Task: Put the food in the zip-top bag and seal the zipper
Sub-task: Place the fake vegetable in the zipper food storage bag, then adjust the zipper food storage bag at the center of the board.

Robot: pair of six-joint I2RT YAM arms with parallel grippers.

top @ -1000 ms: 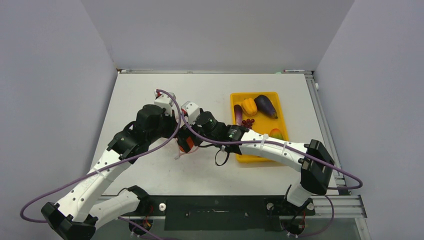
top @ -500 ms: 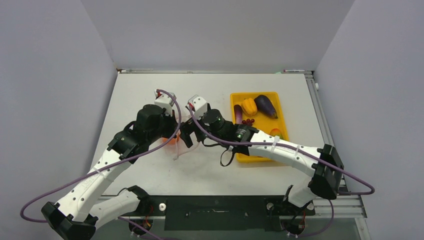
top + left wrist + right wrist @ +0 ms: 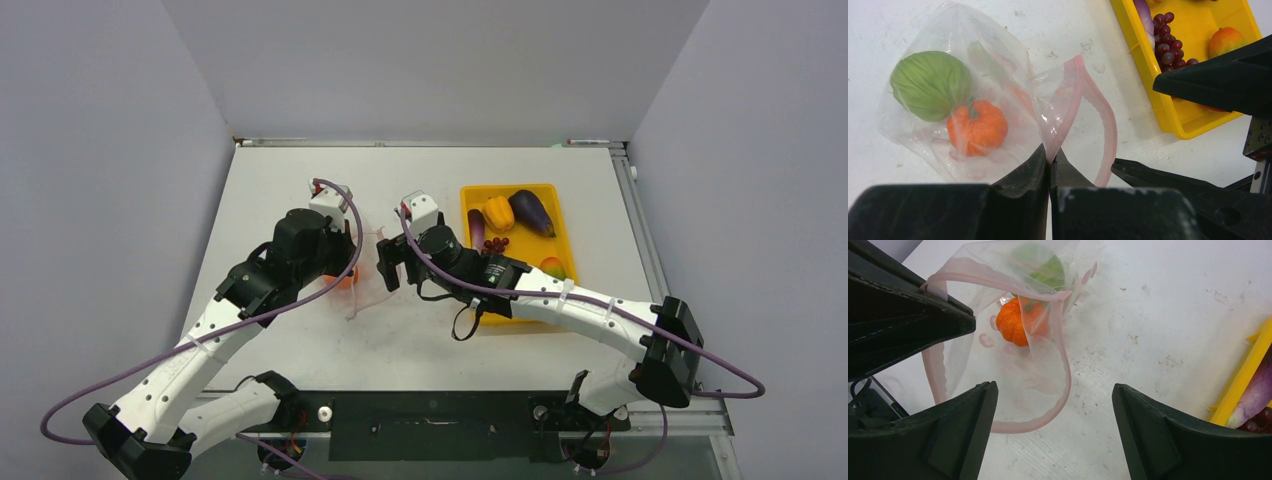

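Now, zip-top bag (image 3: 998, 60) lies on table (image 3: 1073, 30) left of yellow tray (image 3: 1180, 125), mouth gaping toward right arm. Left gripper (image 3: 1050, 152) clamped on mouth edge at zipper (image 3: 1108, 125); seemingly one wall only, hard to tell. Right gripper (image 3: 1054, 387) spread wide, empty, just before mouth. Orange piece (image 3: 977, 127) and green piece (image 3: 930, 85) inside bag; grapes (image 3: 1168, 42), eggplant (image 3: 533, 212), pepper (image 3: 498, 212) in tray. Film thin, floppy, slippery, likely to collapse: take by stiffer pink strip. Toys light, rigid, rounded: grip across middle.
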